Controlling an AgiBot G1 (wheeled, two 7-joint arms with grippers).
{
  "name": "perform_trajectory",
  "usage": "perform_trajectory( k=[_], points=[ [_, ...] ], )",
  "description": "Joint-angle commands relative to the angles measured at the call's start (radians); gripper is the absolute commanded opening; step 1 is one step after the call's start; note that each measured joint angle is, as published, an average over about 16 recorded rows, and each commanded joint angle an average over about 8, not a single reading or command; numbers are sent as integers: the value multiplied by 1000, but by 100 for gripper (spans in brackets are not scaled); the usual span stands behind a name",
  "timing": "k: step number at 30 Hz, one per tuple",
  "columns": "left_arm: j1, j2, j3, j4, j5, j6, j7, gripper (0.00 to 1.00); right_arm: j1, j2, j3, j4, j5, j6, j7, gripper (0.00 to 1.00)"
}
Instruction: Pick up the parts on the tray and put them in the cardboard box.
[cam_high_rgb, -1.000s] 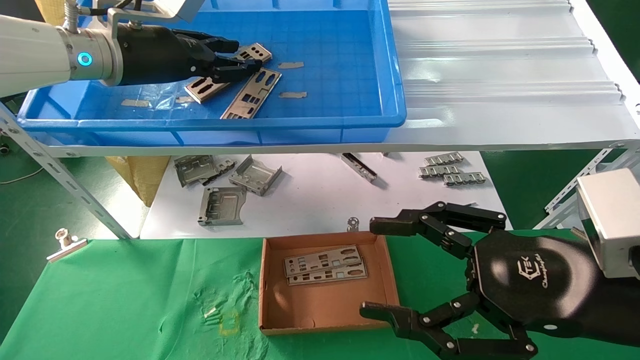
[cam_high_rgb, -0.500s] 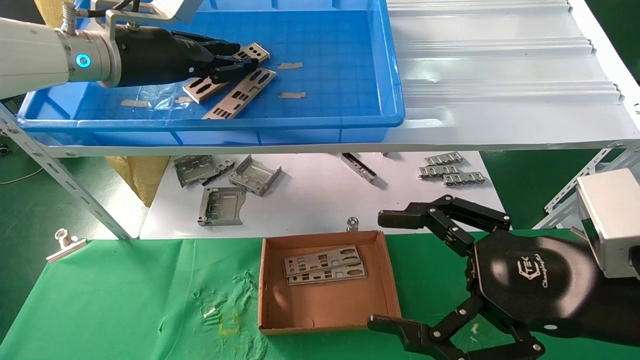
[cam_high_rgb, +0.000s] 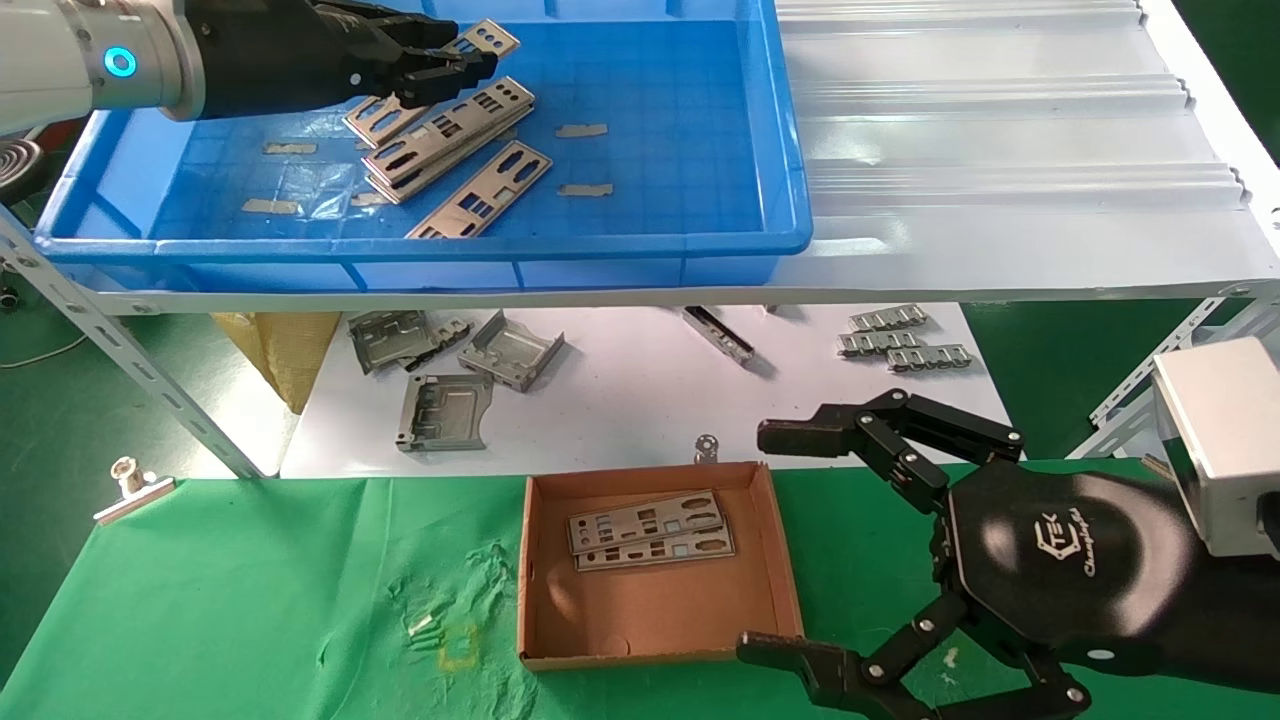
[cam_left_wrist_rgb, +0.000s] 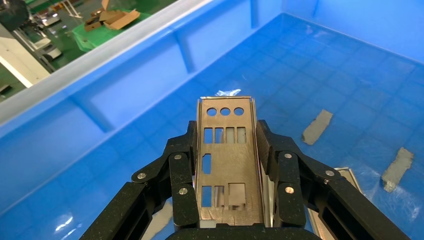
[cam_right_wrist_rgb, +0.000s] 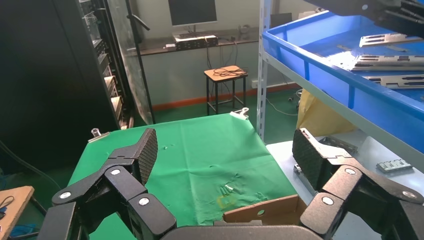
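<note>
Above the tray (cam_high_rgb: 700, 230), one plate (cam_left_wrist_rgb: 226, 162) is clamped between the left gripper's (cam_high_rgb: 440, 62) fingers, while the right gripper (cam_high_rgb: 790, 545) is held wide apart beside the box (cam_high_rgb: 655, 610).

Bright-blue, grid-floored tray (cam_high_rgb: 700, 150)

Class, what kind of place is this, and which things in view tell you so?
Probably a factory or lab workstation: a blue tray of punched metal plates on angle-iron shelving, bent brackets beneath, equipment racks behind.
</note>
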Motion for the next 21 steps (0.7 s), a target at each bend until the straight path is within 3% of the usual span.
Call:
perform_trajectory(
  k=[1,11,16,21],
  points=[
    [-5,-3,-2,0,-2,-1,2,0,0,0,0,0,0,0,0,100],
    [-18,-20,-10,-5,-15,81,15,0,0,0,0,0,0,0,0,100],
    [-22,-46,-16,-20,-25,229,33,0,0,0,0,0,0,0,0,100],
    [-16,-83,-24,-41,-43,452,71,0,0,0,0,0,0,0,0,100]
  ],
)
